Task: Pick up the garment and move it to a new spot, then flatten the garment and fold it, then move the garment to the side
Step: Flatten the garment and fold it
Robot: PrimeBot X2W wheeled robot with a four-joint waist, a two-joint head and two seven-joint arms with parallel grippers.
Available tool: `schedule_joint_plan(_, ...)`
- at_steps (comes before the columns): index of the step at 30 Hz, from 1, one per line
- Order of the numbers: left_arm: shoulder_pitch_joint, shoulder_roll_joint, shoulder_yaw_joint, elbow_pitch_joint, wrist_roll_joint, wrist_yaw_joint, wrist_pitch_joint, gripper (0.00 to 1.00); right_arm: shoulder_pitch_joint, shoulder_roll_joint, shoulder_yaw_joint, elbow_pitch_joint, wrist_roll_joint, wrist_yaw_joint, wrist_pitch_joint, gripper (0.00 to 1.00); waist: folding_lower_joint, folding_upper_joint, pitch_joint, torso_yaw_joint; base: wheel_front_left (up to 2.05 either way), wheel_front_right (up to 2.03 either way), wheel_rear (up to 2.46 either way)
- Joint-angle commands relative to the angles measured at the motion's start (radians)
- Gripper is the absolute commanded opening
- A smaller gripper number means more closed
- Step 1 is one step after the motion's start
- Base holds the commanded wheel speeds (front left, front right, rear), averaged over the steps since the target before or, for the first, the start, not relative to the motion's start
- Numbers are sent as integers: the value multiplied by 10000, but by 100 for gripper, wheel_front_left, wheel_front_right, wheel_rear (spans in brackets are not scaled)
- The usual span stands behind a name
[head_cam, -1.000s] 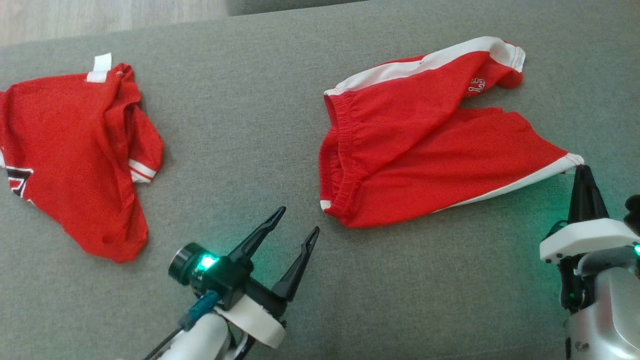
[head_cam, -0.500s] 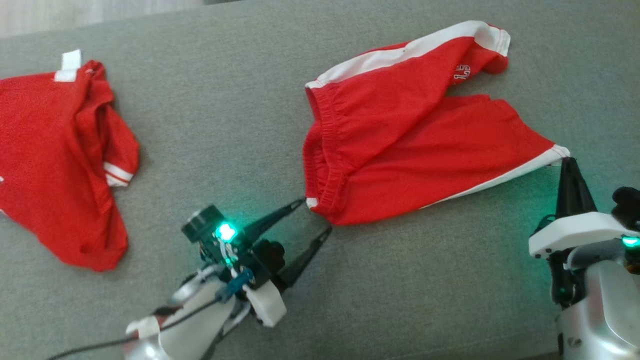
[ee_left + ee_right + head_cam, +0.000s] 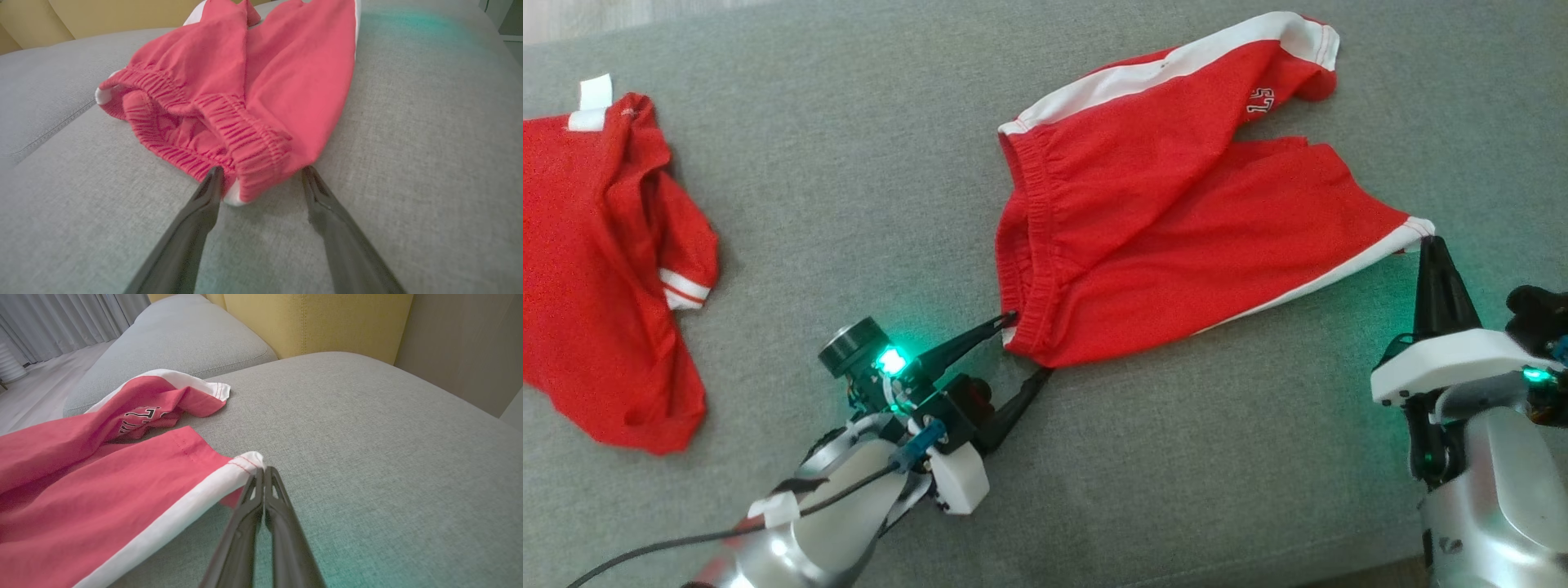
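Note:
The garment [image 3: 1176,220], red shorts with white side stripes, lies spread on the grey couch cushion. My right gripper [image 3: 1429,241] is shut on the white-trimmed hem corner of the near leg, and the right wrist view shows that corner [image 3: 245,463] pinched at the fingertips [image 3: 263,473]. My left gripper [image 3: 1027,345] is open, its two fingers straddling the near corner of the elastic waistband [image 3: 249,151]. In the left wrist view the left gripper [image 3: 261,177] has the waistband corner between its tips, and the fingers stand apart.
A second red garment [image 3: 596,269] with a white tag lies crumpled at the far left of the cushion [image 3: 849,188]. A yellow backrest [image 3: 318,322] rises behind the seat. The couch's front edge runs near my right arm [image 3: 1486,490].
My left gripper has moved forward and right until its open fingers reach the waistband corner. The head camera has shifted, sliding the whole scene left and up. The right gripper keeps its hold.

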Motion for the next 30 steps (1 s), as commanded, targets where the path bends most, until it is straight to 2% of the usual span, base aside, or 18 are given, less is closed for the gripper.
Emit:
schedule_joint_plan(1,-442,64,246,-182,-56,-6,-65,100,-292,-53,278,-293,75,-9,-111,0,-1,0,16,-23,0,0,0)
schedule_joint_plan(5,-459,-8,183,-130,-212,-28,-65,100,-315,-53,372,-298,89,-9,-153,0,-1,0,45,-71,0,0,0)
schedule_joint_plan(6,-458,-19,160,-124,-267,-34,-65,97,-318,-53,389,-296,89,-9,-158,0,-1,0,41,-80,0,0,0)
schedule_joint_plan(7,-458,-24,134,-119,-312,-39,-65,36,-317,-53,402,-294,88,-9,-162,0,-1,0,30,-87,0,0,0)
schedule_joint_plan(8,-455,-30,102,-128,-354,-44,-65,0,-312,-53,411,-294,80,-9,-165,0,-1,0,12,-90,0,0,0)
schedule_joint_plan(14,-302,-19,257,-484,-796,-58,-65,0,-234,-53,493,-391,22,-9,-201,0,-1,0,-174,-54,0,0,0)
schedule_joint_plan(21,361,6,1315,-1347,-1703,-61,-65,0,70,-53,772,-885,18,-9,-397,0,-1,0,-555,100,0,0,0)
schedule_joint_plan(30,1575,127,2452,-2163,-2310,-63,-65,0,917,-53,1319,-2011,187,-9,-628,0,-1,0,-1189,322,0,0,0)
